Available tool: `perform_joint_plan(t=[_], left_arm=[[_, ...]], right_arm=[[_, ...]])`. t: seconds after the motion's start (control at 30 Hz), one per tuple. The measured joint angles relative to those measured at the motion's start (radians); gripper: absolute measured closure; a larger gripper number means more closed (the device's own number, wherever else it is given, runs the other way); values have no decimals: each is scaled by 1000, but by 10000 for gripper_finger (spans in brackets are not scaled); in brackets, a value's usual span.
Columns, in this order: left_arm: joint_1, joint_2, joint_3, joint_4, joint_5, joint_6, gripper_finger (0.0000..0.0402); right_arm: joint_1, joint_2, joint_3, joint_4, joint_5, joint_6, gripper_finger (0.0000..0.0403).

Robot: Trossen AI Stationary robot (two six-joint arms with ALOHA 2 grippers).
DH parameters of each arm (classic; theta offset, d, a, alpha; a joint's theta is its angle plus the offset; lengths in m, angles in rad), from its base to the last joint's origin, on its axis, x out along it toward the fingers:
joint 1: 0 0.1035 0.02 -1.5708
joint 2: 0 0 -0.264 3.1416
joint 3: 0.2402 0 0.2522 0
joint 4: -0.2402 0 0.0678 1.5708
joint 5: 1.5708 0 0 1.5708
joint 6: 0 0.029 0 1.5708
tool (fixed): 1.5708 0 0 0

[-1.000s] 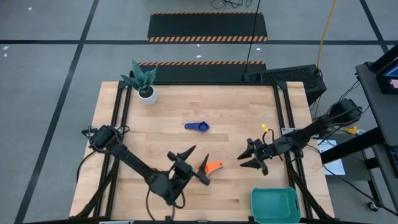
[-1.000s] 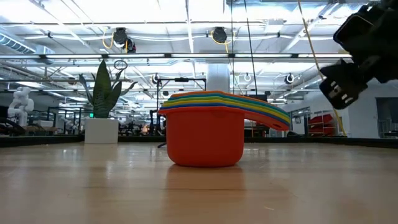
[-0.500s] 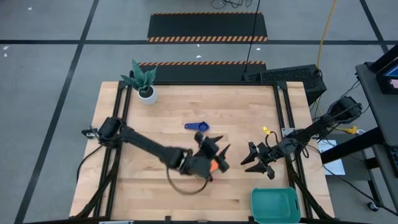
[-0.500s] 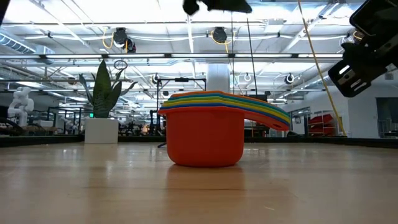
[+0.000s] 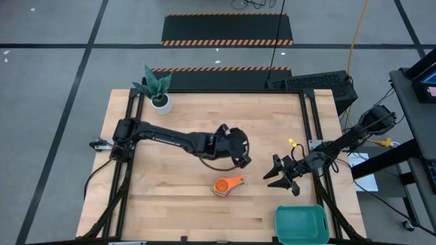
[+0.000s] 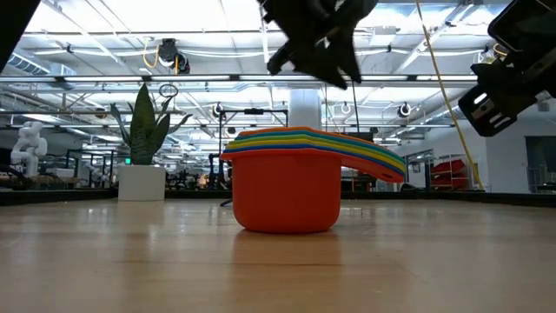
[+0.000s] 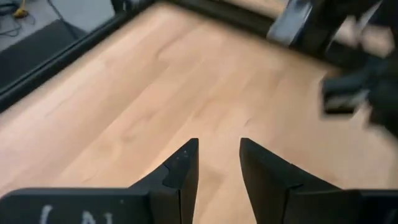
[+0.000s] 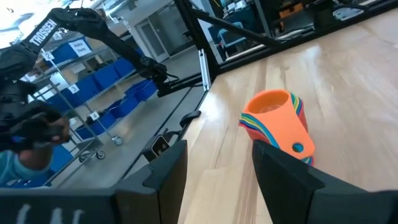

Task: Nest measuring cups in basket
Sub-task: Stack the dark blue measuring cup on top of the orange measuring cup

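The measuring cups stand nested in one stack (image 5: 223, 186) (image 6: 287, 187), base on the wood near the table's near edge. The red cup is outermost, coloured rims show above it, and the handles fan toward the right. The right wrist view shows the stack (image 8: 277, 118) ahead of the fingers. The navy cup does not show; my left arm lies over where it was. The teal basket (image 5: 301, 224) sits at the near right corner. My left gripper (image 5: 240, 158) (image 7: 219, 155) hovers open, above and beyond the stack. My right gripper (image 5: 276, 175) (image 8: 219, 155) hovers open to the stack's right.
A white plant pot (image 5: 161, 102) (image 6: 142, 182) stands at the far left corner. My left arm (image 5: 170, 139) stretches across the table's middle. Bare wood lies between the stack and the basket. A black frame rail (image 5: 313, 129) runs along the right edge.
My left gripper has swung from beside the stack at the near edge, over it, toward the table's middle and far side, sinking as it went and leaving the stack uncovered. The stack has stayed in place. My right gripper has edged slightly toward the near edge.
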Motion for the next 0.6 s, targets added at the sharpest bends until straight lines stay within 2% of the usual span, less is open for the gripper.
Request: perform_joint_plan(t=[0.23,0.37,0.43,0.6], left_arm=[[38,0,0,-256,8,169,284],[66,0,0,-413,79,181,277],[78,0,-3,-457,116,216,263],[90,0,-36,-476,128,390,209]], right_arm=[[0,0,-1,-39,-2,17,227],[0,0,-1,-59,-2,17,227],[0,0,-1,-69,-3,18,227],[1,0,-1,-99,-3,42,227]])
